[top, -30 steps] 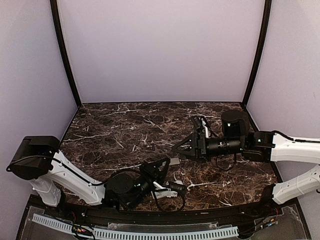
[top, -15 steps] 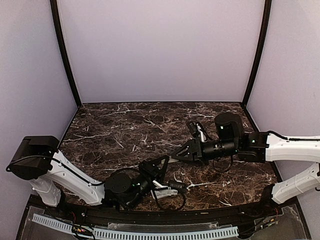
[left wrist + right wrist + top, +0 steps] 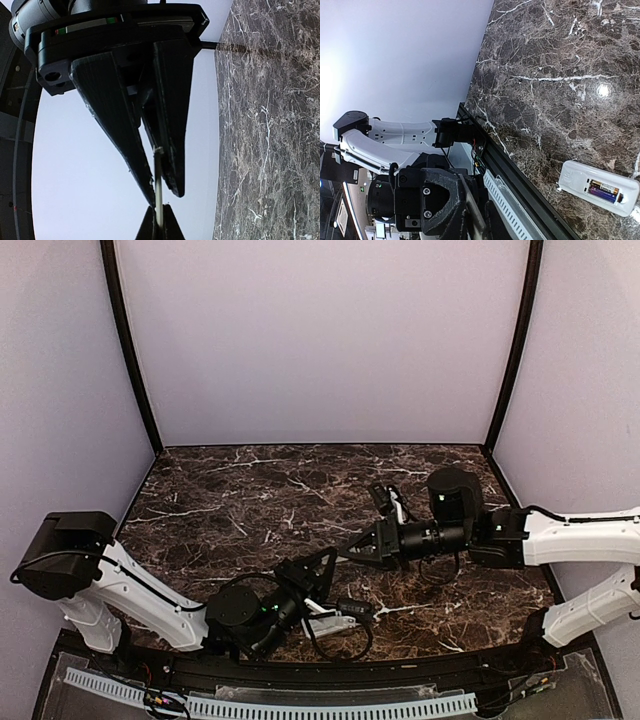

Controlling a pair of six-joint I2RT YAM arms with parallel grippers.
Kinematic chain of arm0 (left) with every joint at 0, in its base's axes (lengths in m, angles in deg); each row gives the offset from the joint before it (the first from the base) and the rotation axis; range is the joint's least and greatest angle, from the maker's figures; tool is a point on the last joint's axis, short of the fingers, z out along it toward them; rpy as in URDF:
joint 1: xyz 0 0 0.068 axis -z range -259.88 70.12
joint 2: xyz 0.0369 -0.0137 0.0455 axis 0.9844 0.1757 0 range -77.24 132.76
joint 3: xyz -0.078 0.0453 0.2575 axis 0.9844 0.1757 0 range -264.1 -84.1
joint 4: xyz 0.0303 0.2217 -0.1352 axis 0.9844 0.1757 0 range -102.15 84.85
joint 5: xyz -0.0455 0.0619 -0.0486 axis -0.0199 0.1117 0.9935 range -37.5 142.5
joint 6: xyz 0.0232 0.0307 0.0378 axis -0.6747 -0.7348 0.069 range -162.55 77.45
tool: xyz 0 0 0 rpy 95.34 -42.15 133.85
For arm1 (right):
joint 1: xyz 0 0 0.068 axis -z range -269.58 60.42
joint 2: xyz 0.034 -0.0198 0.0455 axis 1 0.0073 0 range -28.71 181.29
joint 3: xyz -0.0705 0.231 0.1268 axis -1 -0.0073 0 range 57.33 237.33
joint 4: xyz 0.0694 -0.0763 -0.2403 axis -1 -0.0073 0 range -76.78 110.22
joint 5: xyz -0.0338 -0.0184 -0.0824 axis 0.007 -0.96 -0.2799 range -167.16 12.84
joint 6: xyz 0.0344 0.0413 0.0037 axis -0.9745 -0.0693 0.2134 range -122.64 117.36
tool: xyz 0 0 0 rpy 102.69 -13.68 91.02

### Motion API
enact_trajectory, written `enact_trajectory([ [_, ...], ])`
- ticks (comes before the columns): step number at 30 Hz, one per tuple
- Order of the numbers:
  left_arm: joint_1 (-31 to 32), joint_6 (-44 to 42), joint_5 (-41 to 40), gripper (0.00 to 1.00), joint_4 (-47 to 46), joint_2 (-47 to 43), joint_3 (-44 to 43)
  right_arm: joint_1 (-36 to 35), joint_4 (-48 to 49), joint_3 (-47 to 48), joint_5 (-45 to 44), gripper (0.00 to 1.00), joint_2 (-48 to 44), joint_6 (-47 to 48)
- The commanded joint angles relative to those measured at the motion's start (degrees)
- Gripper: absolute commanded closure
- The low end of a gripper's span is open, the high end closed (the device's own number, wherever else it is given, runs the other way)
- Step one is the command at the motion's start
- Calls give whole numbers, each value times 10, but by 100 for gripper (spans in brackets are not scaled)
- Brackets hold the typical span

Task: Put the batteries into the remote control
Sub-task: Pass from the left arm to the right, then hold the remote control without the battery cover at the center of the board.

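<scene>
A robotics lab test booth: plain lilac wall panels (image 3: 320, 340) close it in at 9, 12 and 3 o'clock, joined by black corner posts (image 3: 130, 350), around a dark brown marble-patterned tabletop (image 3: 230, 500). A white-and-black left arm (image 3: 130, 585) stands at 7 o'clock, a matching right arm (image 3: 580, 538) at 4 o'clock, and a white slotted plastic cable duct (image 3: 300, 706) at 6 o'clock.

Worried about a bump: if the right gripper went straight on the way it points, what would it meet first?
The left gripper, facing the right gripper almost tip to tip; only the thin grey cover pinched in the left one bridges the gap. Alignment in depth looks close but is uncertain.
</scene>
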Motion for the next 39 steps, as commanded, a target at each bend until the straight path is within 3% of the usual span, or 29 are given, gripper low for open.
enact_trajectory([
  [1,3,5,-3,100,-160,-11,-9,-4,59,-13,17,91,-3,-12],
  [5,3,8,-4,100,-160,-9,-9,-4,61,-24,11,98,-9,-16],
  [7,3,8,-8,93,-160,-7,-8,-3,55,-32,2,100,-16,-18],
  [9,3,13,-12,67,-160,-4,-4,-1,52,-41,-8,100,-28,-21],
  [11,3,21,-17,53,-161,-2,-1,4,47,-48,-13,100,-39,-21],
  [17,3,68,-39,27,-127,7,2,21,-1,-44,-23,100,-65,1],
  [19,2,130,-42,21,-40,-2,-1,33,-27,-40,-28,100,-74,17],
  [21,-1,267,-25,18,161,-28,-23,49,-56,-37,-34,100,-83,37],
  [22,-9,400,-5,18,357,-56,-37,57,-72,-36,-36,100,-88,42],
  [23,-19,478,54,18,452,-68,-76,65,-93,-32,-40,100,-95,57],
  [24,-44,611,88,18,608,-92,-96,73,-113,-27,-46,100,-103,68],
  [26,-92,741,193,18,730,-123,-143,86,-158,-18,-63,100,-118,91],
  [28,-135,810,351,17,795,-150,-156,99,-197,-16,-81,100,-134,107],
  [32,-187,898,555,16,877,-162,-172,109,-213,-31,-97,100,-149,127],
  [36,-195,947,633,16,947,-137,-160,108,-147,-74,-42,100,-130,122],
  [39,-195,977,628,16,939,-129,-125,97,-91,-108,-28,100,-105,104],
])
